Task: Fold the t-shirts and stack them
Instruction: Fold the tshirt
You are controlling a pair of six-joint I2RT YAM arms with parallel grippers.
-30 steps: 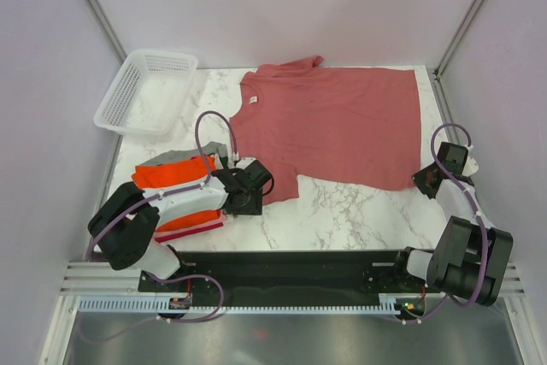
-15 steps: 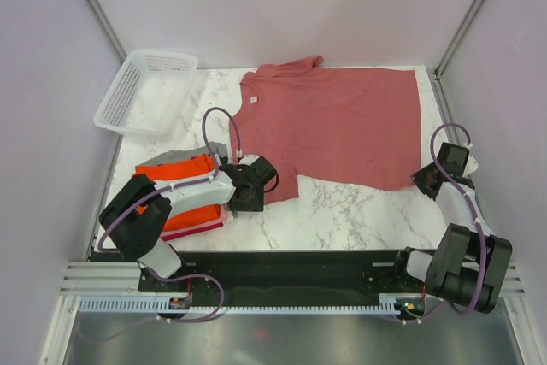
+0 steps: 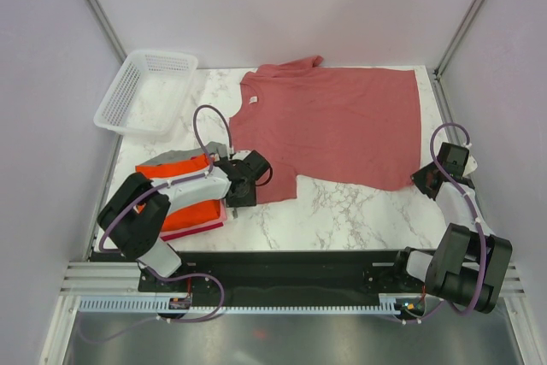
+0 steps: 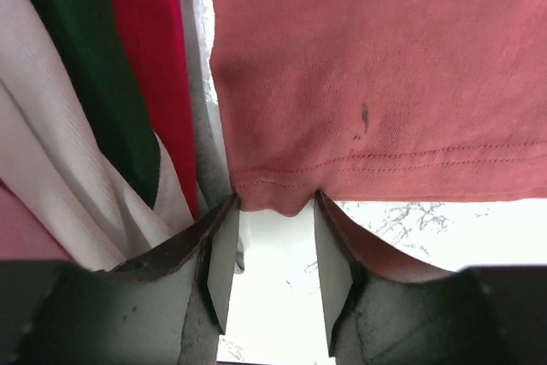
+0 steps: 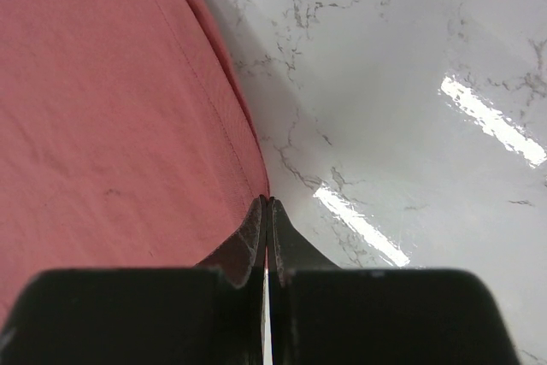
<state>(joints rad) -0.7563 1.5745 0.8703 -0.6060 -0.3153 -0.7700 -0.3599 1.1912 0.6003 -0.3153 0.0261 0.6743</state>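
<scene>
Marble table [image 3: 342, 211] beneath us: our left gripper [image 4: 276, 209] stands half open astride the hem of the pinkish-red t-shirt [image 4: 385, 83] spread flat, folded tees [image 3: 169, 173] just beside. Our right gripper [image 5: 267, 204] is pinched tight at its right edge; neck tag [image 3: 253, 101] unreadable.

I treat the bare strip of table [image 3: 342, 211] between the spread t-shirt [image 3: 333, 121] and the arm bases as open passage for either arm. The marble patch between the basket [image 3: 145, 91] and the shirt's collar is open too. On the left, the folded stack [image 3: 171, 174] crowds the left gripper [image 4: 278, 211], leaving only a narrow lane of table between stack and hem. The right gripper [image 5: 267, 207] sits at the shirt's near right corner, with bare tabletop on its outer side up to the wall [image 3: 504, 108].
</scene>
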